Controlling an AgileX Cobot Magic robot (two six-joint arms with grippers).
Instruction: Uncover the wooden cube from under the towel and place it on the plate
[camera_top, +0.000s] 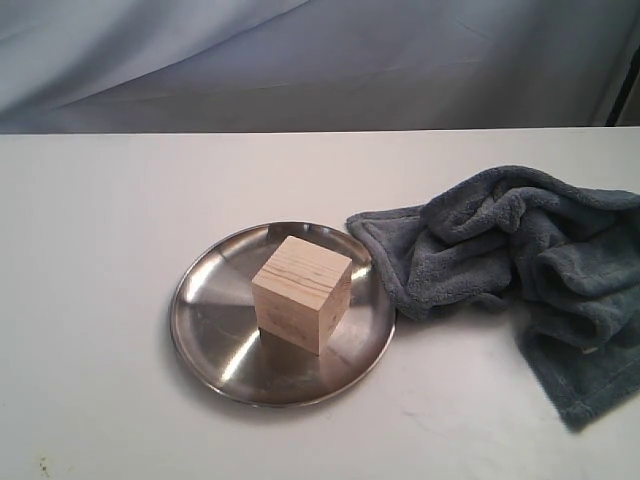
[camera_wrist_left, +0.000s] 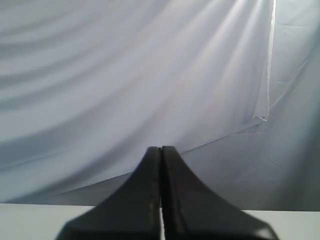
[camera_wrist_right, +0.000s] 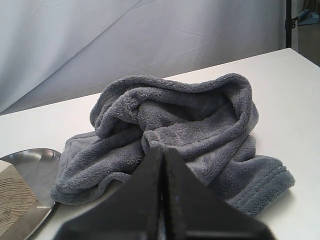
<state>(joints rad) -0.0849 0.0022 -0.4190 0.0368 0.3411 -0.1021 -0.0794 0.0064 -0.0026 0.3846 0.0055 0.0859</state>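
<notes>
Wooden cube (camera_top: 301, 294), grainy, on shiny plate (camera_top: 200, 322) | plush towel (camera_top: 480, 250) crumpled | end effectors (camera_wrist_left: 161, 150) (camera_wrist_right: 162, 150) closed

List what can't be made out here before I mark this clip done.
- Exterior view: the towel runs off the right edge; its folds hide whatever lies beneath.
- Right wrist view: the frame edge cuts the wooden cube and the plate; the right gripper blocks the foreground.
- Left wrist view: the left gripper faces only backdrop; neither arm shows in the exterior view, so their positions are unknown.
</notes>
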